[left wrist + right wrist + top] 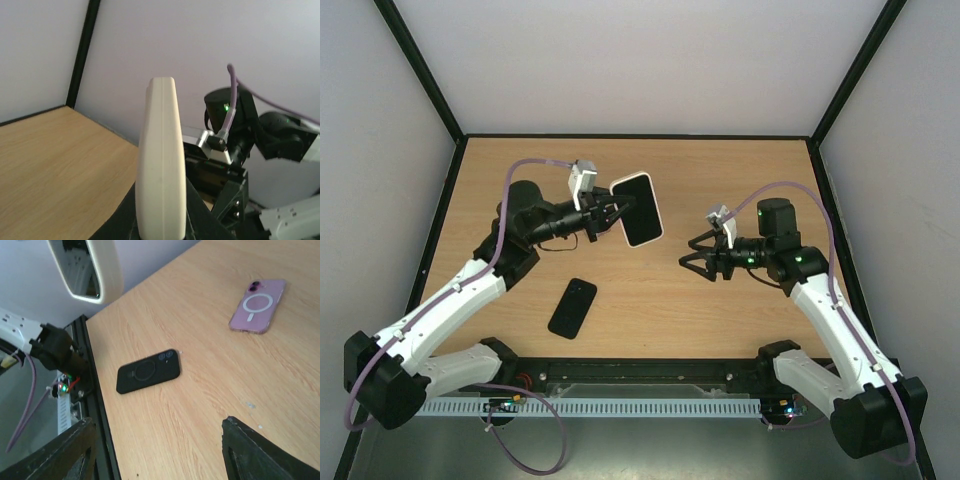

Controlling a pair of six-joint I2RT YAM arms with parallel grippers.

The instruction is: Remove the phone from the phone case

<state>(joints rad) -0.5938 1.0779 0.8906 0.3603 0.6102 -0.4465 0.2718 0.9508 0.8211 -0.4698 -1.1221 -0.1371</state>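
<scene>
My left gripper (605, 215) is shut on the near end of a phone in a white case (638, 208) and holds it raised above the table's middle, dark screen towards the top camera. In the left wrist view the white case (162, 150) stands edge-on between my fingers (200, 220). It also shows at the upper left of the right wrist view (95, 270). My right gripper (700, 255) is open and empty, apart from the phone on its left. Its fingers (260, 450) frame bare table.
A black phone or case (573, 307) lies back up on the table near the front, also in the right wrist view (148, 371). A purple phone with a ring on its back (257, 305) lies farther off. The table's black front rail (640, 372) runs along the near edge.
</scene>
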